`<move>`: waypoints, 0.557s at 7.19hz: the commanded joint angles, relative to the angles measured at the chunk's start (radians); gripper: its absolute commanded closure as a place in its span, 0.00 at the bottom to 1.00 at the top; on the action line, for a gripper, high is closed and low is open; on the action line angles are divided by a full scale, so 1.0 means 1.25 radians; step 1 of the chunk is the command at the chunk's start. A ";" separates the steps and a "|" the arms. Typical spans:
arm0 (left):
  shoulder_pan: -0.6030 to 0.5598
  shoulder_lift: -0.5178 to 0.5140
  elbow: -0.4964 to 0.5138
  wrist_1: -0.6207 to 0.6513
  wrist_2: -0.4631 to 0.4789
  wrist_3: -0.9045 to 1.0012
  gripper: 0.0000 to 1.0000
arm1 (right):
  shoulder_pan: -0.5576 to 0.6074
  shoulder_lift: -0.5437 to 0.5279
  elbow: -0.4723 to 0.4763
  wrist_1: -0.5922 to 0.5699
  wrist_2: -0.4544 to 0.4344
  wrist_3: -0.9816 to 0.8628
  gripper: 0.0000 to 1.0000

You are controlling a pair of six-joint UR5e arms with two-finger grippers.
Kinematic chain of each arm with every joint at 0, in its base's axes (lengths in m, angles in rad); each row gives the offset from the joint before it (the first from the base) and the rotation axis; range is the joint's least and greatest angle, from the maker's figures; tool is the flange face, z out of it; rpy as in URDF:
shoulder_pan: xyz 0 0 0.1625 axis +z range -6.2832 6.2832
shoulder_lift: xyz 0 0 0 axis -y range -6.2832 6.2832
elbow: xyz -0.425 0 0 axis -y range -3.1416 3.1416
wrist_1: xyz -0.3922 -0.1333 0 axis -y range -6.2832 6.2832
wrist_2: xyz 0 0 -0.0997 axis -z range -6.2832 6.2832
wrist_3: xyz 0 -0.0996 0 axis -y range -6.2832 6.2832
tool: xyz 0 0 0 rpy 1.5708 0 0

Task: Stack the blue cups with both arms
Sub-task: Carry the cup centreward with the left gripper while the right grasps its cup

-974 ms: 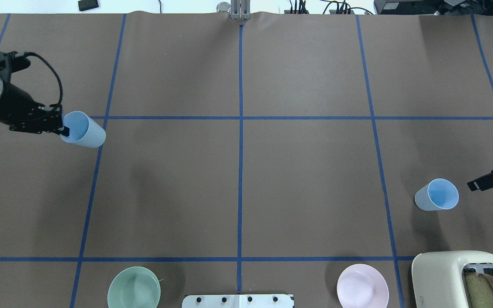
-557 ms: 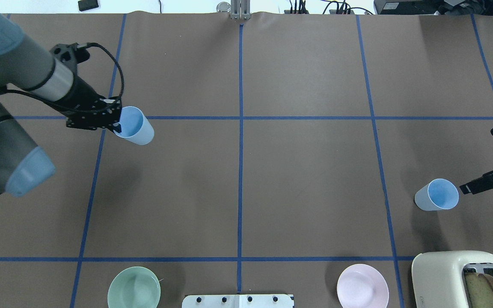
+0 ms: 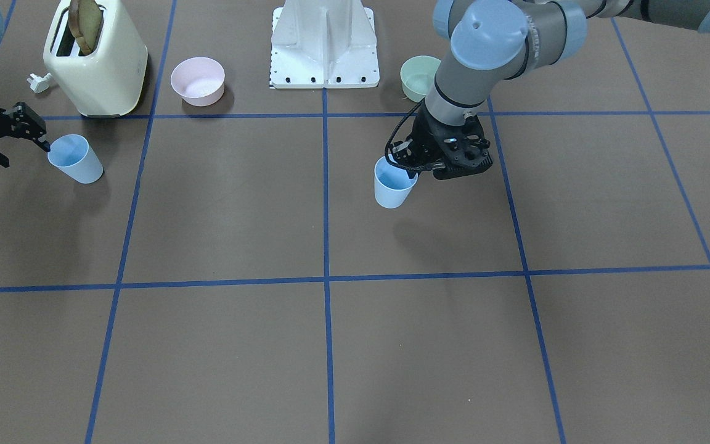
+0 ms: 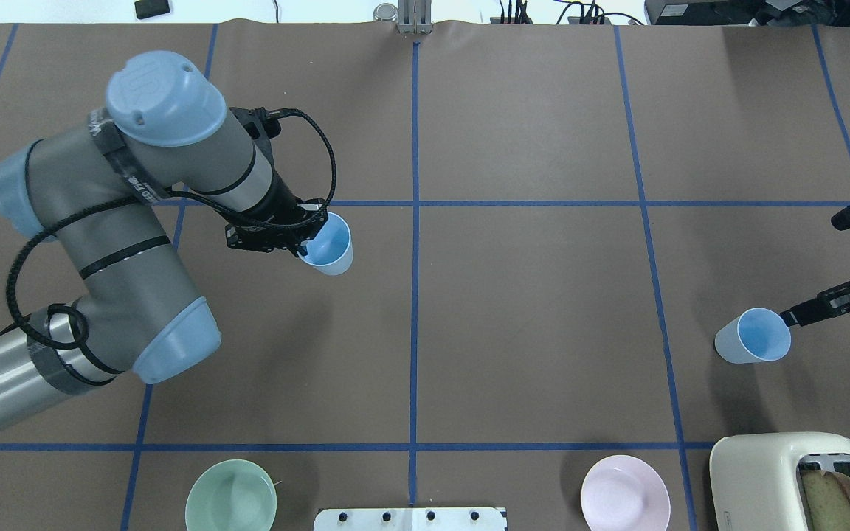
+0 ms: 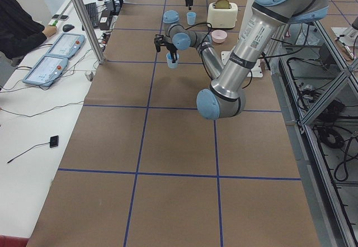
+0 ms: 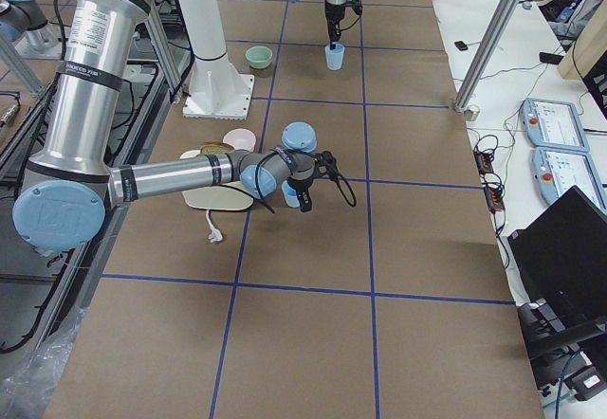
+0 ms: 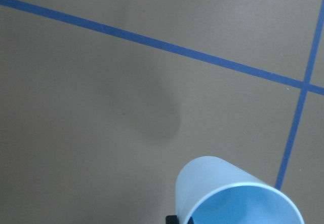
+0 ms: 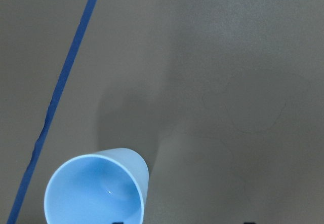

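Note:
One blue cup hangs tilted above the table left of the centre line, held at its rim by my left gripper, which is shut on it. It also shows in the front view and the left wrist view. The second blue cup stands upright on the table at the right. My right gripper is open at this cup's rim, with one finger at the rim's edge. The right wrist view shows this cup from above, empty.
A cream toaster with bread stands at the near right, with a pink bowl beside it. A mint-green bowl sits near left. The white pedestal base is at the near middle. Blue tape lines cross the brown table.
My left arm has carried its cup from the table's left edge to the right, toward the centre line. My right gripper has moved left, up to the standing cup's rim.

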 commanded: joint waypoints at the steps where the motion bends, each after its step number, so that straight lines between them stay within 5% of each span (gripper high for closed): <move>1: 0.044 -0.069 0.061 -0.001 0.051 -0.029 1.00 | -0.014 0.022 -0.016 0.000 -0.008 0.021 0.17; 4: 0.093 -0.097 0.119 -0.051 0.107 -0.037 1.00 | -0.045 0.022 -0.017 0.000 -0.022 0.023 0.20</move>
